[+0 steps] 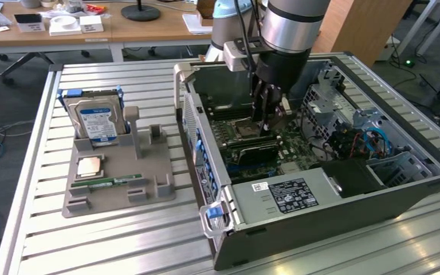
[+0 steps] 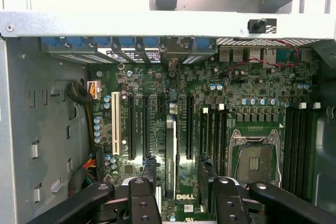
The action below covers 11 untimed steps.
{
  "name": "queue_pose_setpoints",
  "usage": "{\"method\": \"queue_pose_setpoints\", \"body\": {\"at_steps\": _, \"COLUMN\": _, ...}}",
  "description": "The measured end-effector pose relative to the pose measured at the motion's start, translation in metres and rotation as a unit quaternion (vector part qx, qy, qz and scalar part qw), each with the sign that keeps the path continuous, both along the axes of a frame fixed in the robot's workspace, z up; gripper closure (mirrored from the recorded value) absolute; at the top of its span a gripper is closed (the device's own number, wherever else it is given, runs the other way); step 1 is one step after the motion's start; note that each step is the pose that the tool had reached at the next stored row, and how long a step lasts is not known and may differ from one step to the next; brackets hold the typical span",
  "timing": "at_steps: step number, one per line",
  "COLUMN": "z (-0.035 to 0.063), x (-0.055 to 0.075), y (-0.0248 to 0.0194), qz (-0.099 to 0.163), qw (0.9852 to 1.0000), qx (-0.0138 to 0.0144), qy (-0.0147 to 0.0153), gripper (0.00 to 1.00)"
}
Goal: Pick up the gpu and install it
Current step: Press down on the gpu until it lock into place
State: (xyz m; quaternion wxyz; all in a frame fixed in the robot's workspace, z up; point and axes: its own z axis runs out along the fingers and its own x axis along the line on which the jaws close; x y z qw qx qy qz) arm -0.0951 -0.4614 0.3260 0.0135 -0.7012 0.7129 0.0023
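One computer case (image 1: 403, 189), lying open on one slatted worktop (image 1: 90, 240). One grey holder tray (image 1: 117, 192), carrying one hard drive (image 1: 96, 123), one processor chip (image 1: 90, 166) and one green memory stick (image 1: 114, 181). One robot arm (image 1: 293, 26). One white expansion slot (image 2: 115, 123) among several black ones.

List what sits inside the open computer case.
Inside the computer case: the green motherboard with black slots, an empty CPU socket, a power supply and drive cages. The open gripper hangs over a thin card standing in one slot; the board beneath is in view.

Gpu (image 2: 170, 156) upright in motherboard slot
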Motion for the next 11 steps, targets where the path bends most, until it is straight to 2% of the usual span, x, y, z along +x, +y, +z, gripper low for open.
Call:
{"method": "queue_pose_setpoints", "body": {"at_steps": 6, "z": 0.0000, "x": 0.0000, "y": 0.0000, "qz": 0.000, "qw": 1.0000, "qx": 0.0000, "qy": 0.0000, "gripper": 0.56}}
{"method": "queue_pose_setpoints", "body": {"at_steps": 9, "z": 0.0000, "x": 0.0000, "y": 0.0000, "qz": 0.000, "qw": 1.0000, "qx": 0.0000, "qy": 0.0000, "gripper": 0.75}}
{"method": "queue_pose_setpoints", "body": {"at_steps": 11, "z": 0.0000, "x": 0.0000, "y": 0.0000, "qz": 0.000, "qw": 1.0000, "qx": 0.0000, "qy": 0.0000, "gripper": 0.75}}
